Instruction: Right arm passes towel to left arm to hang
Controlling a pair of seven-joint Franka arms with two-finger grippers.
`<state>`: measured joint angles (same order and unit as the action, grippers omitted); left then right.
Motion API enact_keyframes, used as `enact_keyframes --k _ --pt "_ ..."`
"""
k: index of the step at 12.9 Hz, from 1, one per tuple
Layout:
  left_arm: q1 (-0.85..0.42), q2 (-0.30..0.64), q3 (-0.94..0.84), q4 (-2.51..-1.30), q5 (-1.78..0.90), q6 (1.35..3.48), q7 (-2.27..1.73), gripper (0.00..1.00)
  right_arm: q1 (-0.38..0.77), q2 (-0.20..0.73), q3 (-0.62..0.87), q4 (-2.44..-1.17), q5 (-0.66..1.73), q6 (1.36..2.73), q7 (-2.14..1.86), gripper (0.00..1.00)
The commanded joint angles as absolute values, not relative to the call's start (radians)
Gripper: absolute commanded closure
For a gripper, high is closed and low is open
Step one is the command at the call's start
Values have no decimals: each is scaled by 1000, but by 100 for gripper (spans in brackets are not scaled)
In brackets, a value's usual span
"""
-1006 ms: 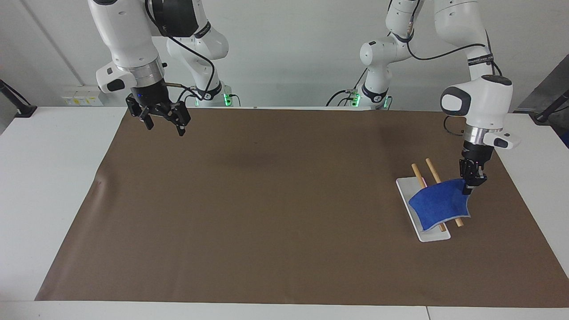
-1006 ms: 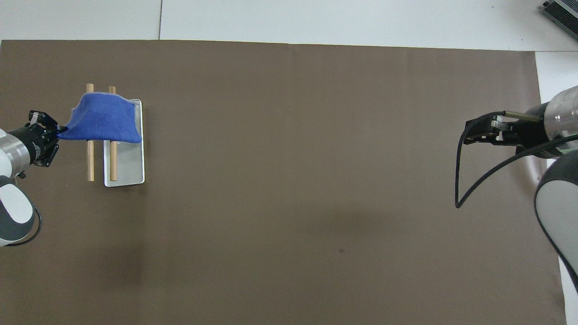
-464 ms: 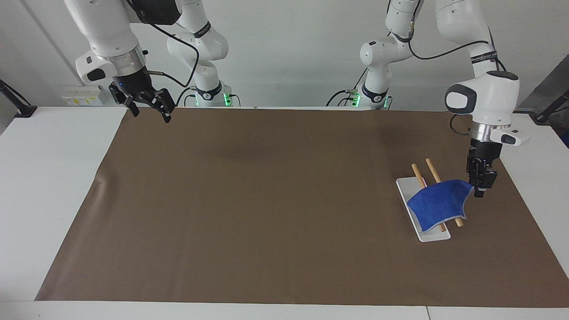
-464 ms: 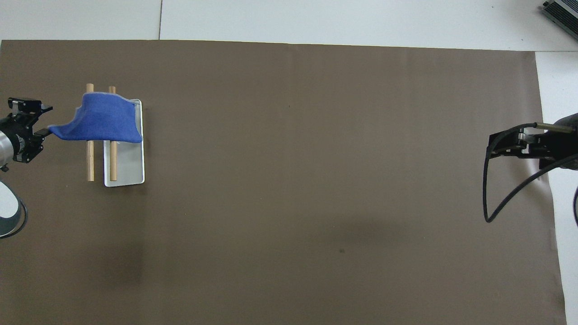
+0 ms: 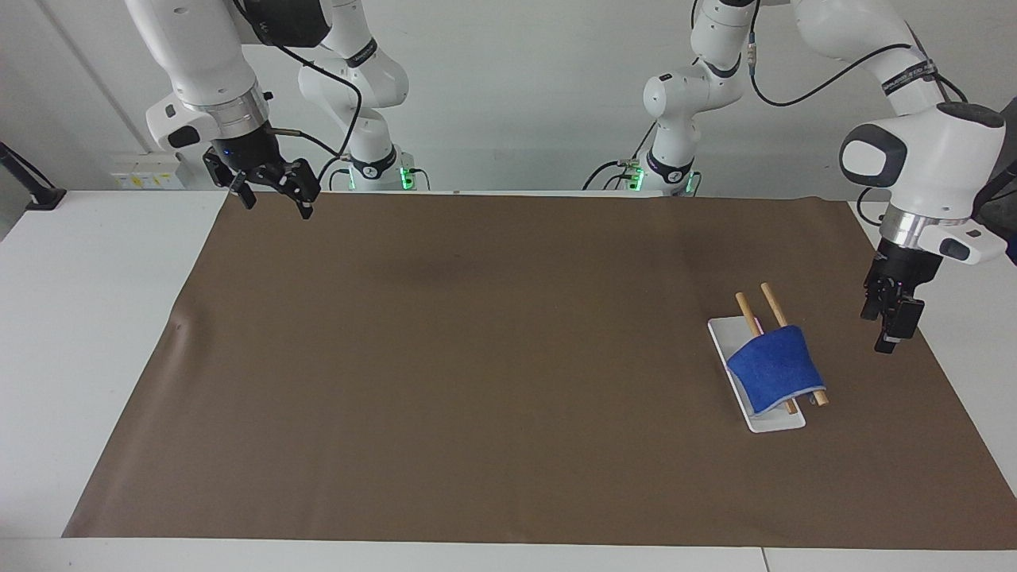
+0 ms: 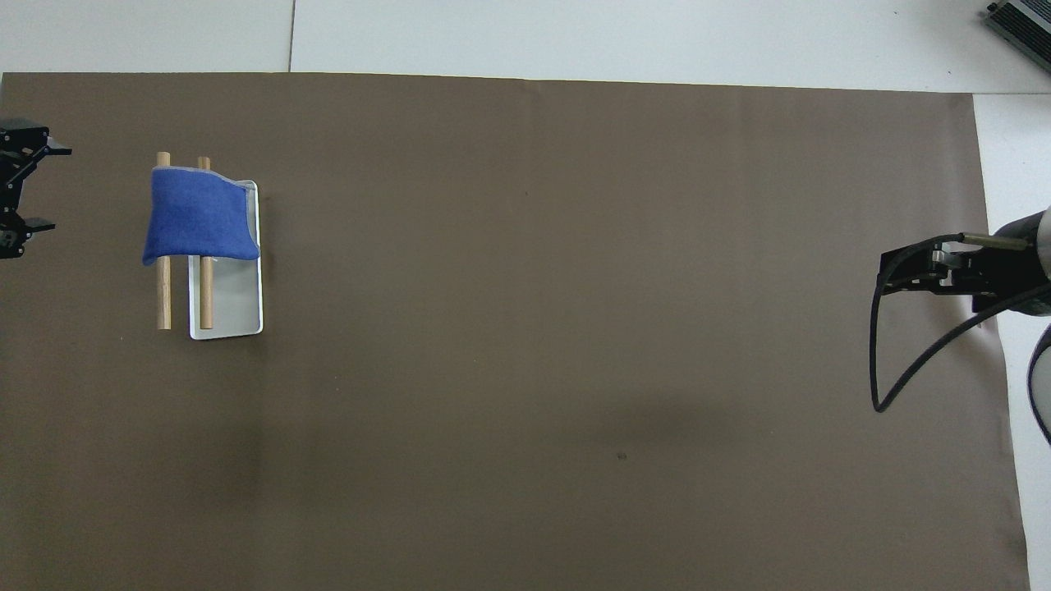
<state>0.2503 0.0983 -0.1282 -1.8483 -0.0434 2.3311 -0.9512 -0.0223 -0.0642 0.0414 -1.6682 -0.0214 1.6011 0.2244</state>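
Observation:
The deep blue towel hangs draped over two wooden rods of a small rack with a white base, at the left arm's end of the table. In the overhead view the towel covers the rods' half that lies farther from the robots. My left gripper is open and empty, beside the rack toward the table's end, clear of the towel; it also shows in the overhead view. My right gripper is open and empty, raised over the mat at its own end; it also shows in the overhead view.
A brown mat covers most of the white table. A black cable loops down from the right wrist. The rack's white base is bare on its half nearer to the robots.
My left gripper let go of the towel's corner, opened and drew away toward the table's end. The towel's lifted corner dropped and now hangs over the rods. The right gripper barely moved.

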Motion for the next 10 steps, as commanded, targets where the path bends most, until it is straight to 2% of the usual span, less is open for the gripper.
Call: enact_keyframes --k 1,5,7,8,10 --pt "241 101 -165 -1737 -21 2153 -863 0 -46 -130 41 -1793 41 1681 183 0" --pt "238 54 -216 -1623 -18 1794 -657 0 -37 -137 41 -1799 48 1683 190 0" --pt "215 19 -242 -1586 27 1612 -470 0 -46 -105 41 -1714 -12 1613 152 0" --pt "200 5 -250 -1576 56 1562 -412 0 -48 -85 41 -1666 -26 1570 144 0" --pt "187 -26 -258 -1559 64 1554 -326 0 -61 -80 40 -1649 -26 1562 141 0"
